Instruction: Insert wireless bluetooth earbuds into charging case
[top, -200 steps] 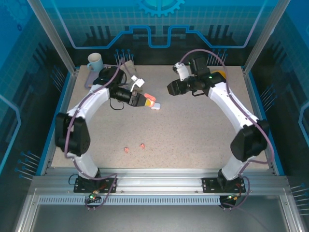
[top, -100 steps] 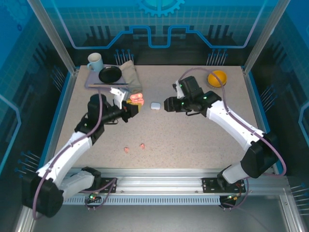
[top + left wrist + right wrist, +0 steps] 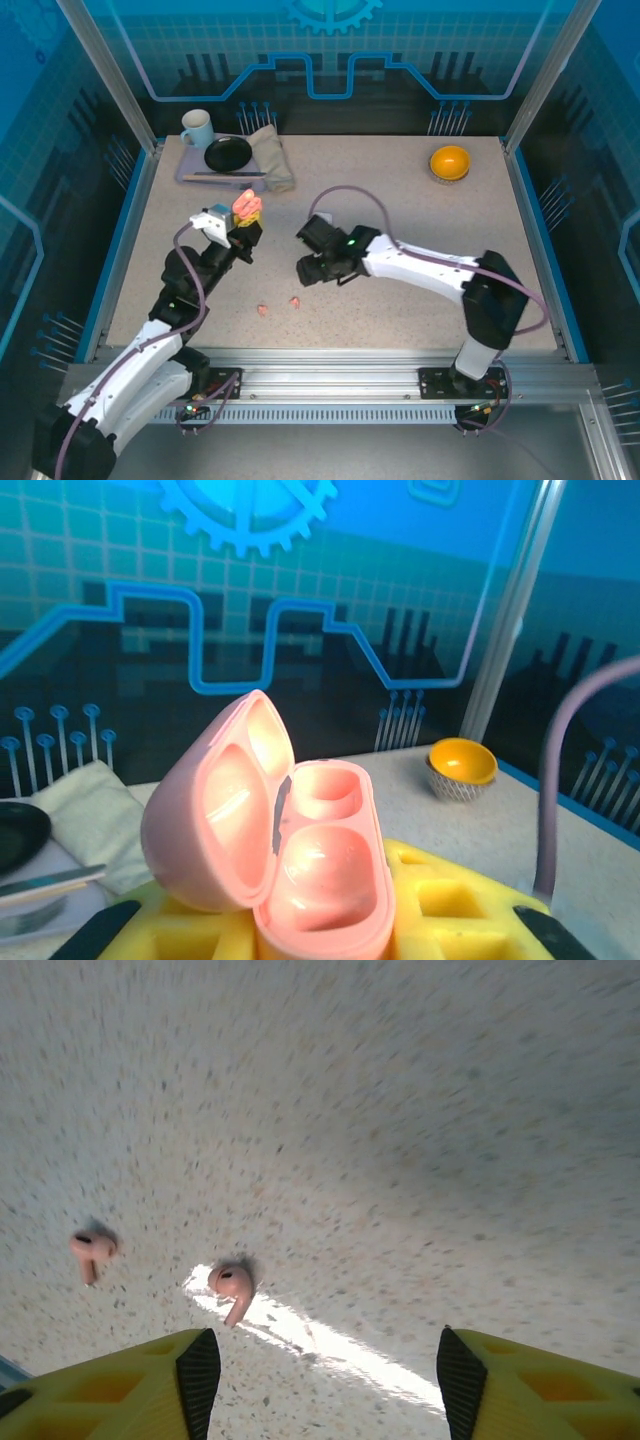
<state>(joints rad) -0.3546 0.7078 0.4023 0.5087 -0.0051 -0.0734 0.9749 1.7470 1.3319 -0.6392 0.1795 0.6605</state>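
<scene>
Left hand: clamped around the pink charging case, lid up, held above the worktop
Right hand: spread wide, nothing gripped, hung over two pink earbuds on the worktop
Risk: an earbud may be flicked aside by an off-centre fingertip
Around: orange bowl, mug and black plate well apart; path unobstructed

I count two pink earbuds on the counter, well apart from the mug. One pink case, lid open. One mug, one black plate just beside it, one folded cloth near it, and one orange bowl well apart from it.
</scene>
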